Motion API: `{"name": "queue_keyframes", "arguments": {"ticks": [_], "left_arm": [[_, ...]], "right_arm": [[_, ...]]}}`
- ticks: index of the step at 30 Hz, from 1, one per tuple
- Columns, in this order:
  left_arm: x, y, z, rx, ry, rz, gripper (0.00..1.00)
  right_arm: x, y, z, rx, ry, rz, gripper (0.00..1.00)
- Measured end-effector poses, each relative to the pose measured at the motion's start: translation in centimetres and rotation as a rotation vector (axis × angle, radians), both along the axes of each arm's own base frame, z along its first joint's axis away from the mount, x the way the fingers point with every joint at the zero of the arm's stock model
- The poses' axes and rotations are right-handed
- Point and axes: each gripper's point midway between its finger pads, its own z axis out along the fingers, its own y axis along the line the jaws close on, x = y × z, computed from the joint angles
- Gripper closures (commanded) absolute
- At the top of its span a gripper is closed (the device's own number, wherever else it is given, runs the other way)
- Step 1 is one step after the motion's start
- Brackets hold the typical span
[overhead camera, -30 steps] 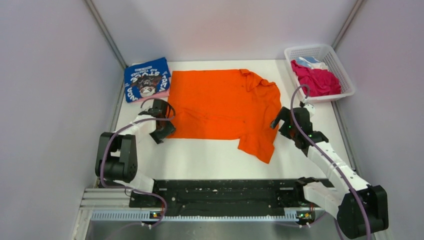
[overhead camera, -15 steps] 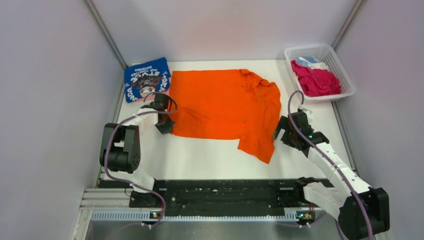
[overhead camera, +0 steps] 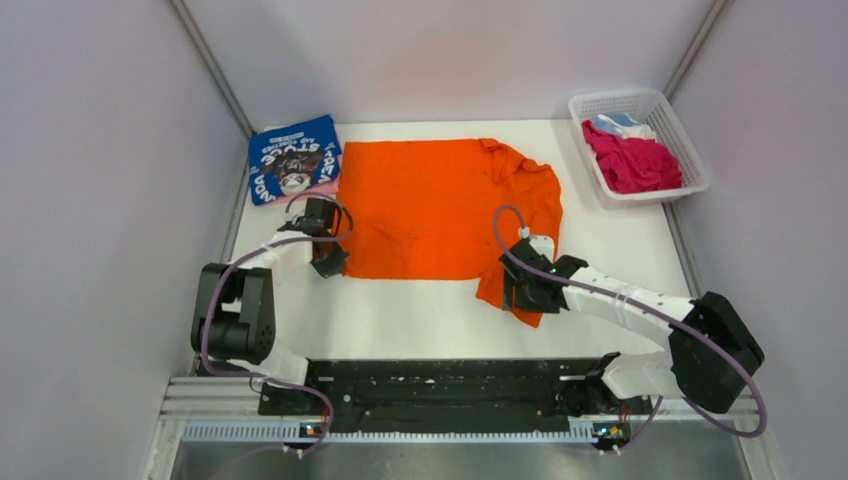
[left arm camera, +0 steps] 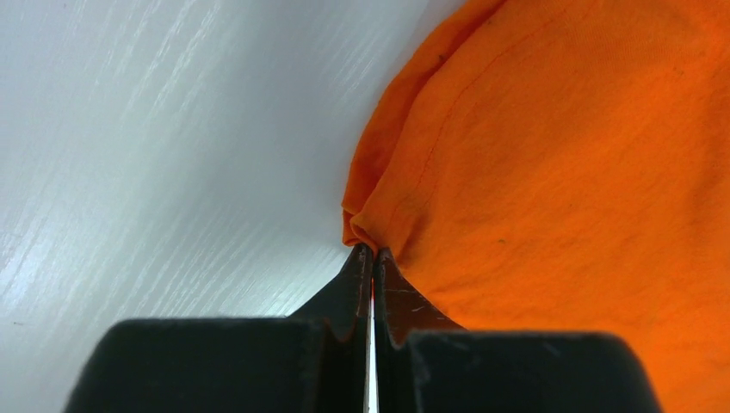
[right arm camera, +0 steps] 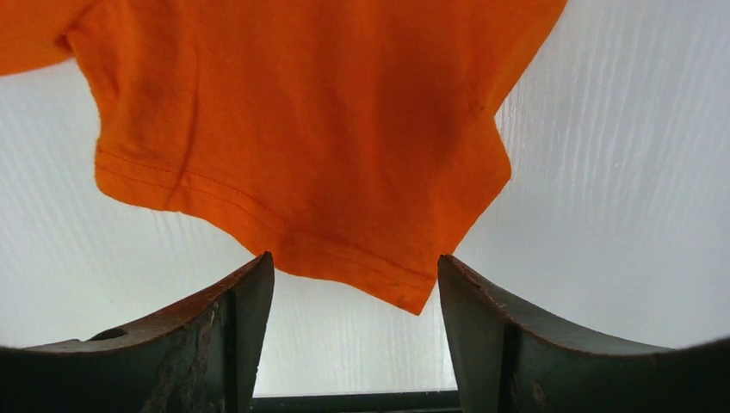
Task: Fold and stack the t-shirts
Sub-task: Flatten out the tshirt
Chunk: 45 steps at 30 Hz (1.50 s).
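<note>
White table (overhead camera: 420, 320) between grey walls, seen from above: the orange t-shirt (overhead camera: 440, 205) lies spread flat mid-table, the folded blue t-shirt (overhead camera: 293, 160) at the far left corner, a magenta t-shirt (overhead camera: 635, 165) in the white basket (overhead camera: 625, 98) far right

Left wrist: the left gripper (left arm camera: 372, 254) is pinched tight on the orange hem's corner

Right wrist: the right gripper (right arm camera: 355, 271) stands open, a sleeve's hem tip between its fingers (right arm camera: 232, 318), not clamped

I see a white table (overhead camera: 420, 320) walled in on three sides by plain pale panels: left wall (overhead camera: 100, 200), back wall (overhead camera: 450, 50), right wall (overhead camera: 790, 120). Slim metal posts (overhead camera: 212, 65) stand in both back corners. The light is soft, even.
</note>
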Motion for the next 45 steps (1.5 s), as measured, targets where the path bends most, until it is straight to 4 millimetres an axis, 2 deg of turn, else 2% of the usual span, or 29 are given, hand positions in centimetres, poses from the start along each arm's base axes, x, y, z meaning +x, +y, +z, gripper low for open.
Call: {"name": "queue_keyframes", "arguments": {"ticks": [3, 7, 11, 15, 16, 18, 21, 26, 29, 31, 33, 35, 38, 41, 45], "left_arm": [[-0.4, 0.0, 0.0, -0.001, -0.002, -0.005, 1.0], [-0.7, 0.0, 0.0, -0.004, -0.007, -0.008, 1.0], [-0.7, 0.0, 0.0, -0.005, -0.009, -0.01, 1.0], [-0.9, 0.0, 0.0, -0.005, -0.009, -0.011, 1.0], [-0.9, 0.0, 0.0, -0.005, -0.009, -0.011, 1.0], [-1.1, 0.0, 0.0, -0.005, -0.011, -0.014, 1.0], [-1.2, 0.0, 0.3, -0.004, -0.017, -0.021, 1.0], [-0.8, 0.0, 1.5, -0.001, -0.047, -0.033, 1.0], [0.2, 0.0, 3.5, 0.0, -0.086, -0.04, 1.0], [1.3, -0.1, 5.7, -0.002, -0.141, -0.044, 1.0], [2.5, -0.3, 8.7, -0.005, -0.221, -0.052, 1.0], [3.6, -0.4, 12.8, -0.008, -0.326, -0.064, 1.0], [4.5, -0.5, 19.6, -0.012, -0.5, -0.08, 1.0], [4.1, -0.4, 26.9, -0.013, -0.674, -0.094, 1.0], [2.0, -0.1, 35.5, -0.011, -0.862, -0.11, 1.0]], "right_arm": [[-0.5, -0.1, -1.0, -0.024, 0.037, -0.01, 0.39], [-0.9, -0.2, -1.7, -0.024, 0.058, -0.033, 0.41], [-2.1, -0.8, -3.0, -0.034, 0.1, -0.062, 0.46], [-1.9, -0.6, -3.1, -0.026, 0.094, -0.075, 0.62], [-1.8, -0.6, -3.1, -0.025, 0.09, -0.077, 0.7], [-1.5, -0.6, -3.2, -0.028, 0.081, -0.078, 0.78], [-0.6, -0.5, -3.2, -0.029, 0.05, -0.085, 1.0], [2.0, -0.1, -2.6, 0.003, -0.04, -0.116, 1.0], [3.7, -0.9, -1.5, -0.022, -0.099, -0.136, 1.0], [5.4, -1.3, 0.6, -0.024, -0.168, -0.15, 1.0], [7.9, -1.3, 4.5, 0.0, -0.278, -0.162, 1.0], [10.4, -1.7, 9.8, 0.026, -0.412, -0.173, 1.0], [12.6, -2.9, 17.9, 0.052, -0.599, -0.197, 1.0], [12.9, -4.6, 25.5, 0.072, -0.763, -0.214, 1.0], [11.1, -6.4, 34.9, 0.11, -0.949, -0.201, 1.0]]}}
